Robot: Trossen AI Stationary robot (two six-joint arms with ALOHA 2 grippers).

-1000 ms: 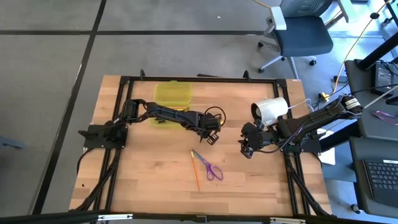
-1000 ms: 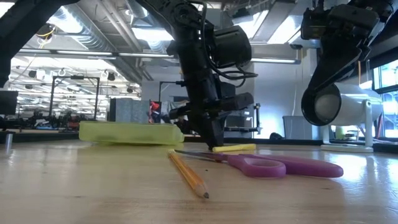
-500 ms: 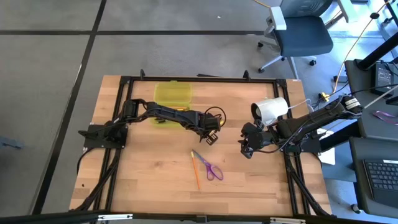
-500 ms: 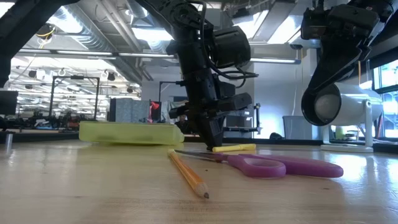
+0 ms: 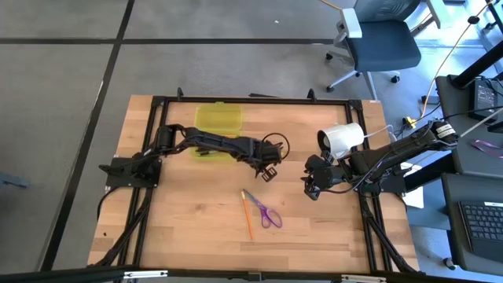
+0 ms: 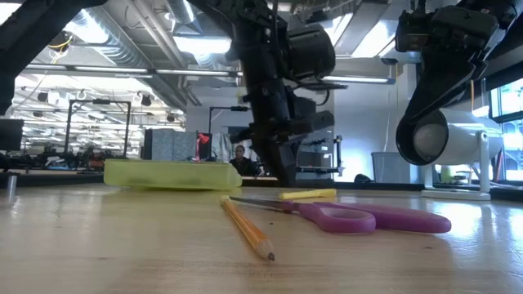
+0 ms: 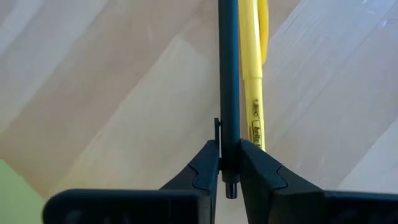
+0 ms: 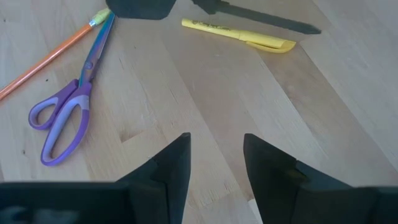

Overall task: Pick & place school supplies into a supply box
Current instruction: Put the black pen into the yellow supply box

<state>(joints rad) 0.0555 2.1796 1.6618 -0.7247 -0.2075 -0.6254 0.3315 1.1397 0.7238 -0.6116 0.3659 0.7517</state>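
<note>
Mid-frame in the high view, just right of centre: that's where my left gripper [image 5: 267,169] sits, lifted off the wood.
left grip: fingers [image 7: 205,163] pinched nearly together on a black pen [image 7: 228,74]; pen runs straight out ahead between them.
yellow pen [image 7: 252,81]: lying flat on the table [image 5: 189,220] under the black one, not held. Right wrist view shows it free near the upper middle of frame [image 8: 239,33].
right gripper [image 8: 214,163]: right of centre in the high view, below the white cylinder [image 5: 343,140]; fingers partly apart, nothing between them, waiting.
scissors [image 5: 267,211]: purple handles, lower centre of the high view, flat on the wood.
orange pencil [image 5: 247,217]: just left of the scissors, its eraser end by the blades.
supply box [image 5: 218,119]: yellow-green, upper centre-left of the high view near the table's far edge, well apart from scissors and pencil. Can't tell what's inside.
</note>
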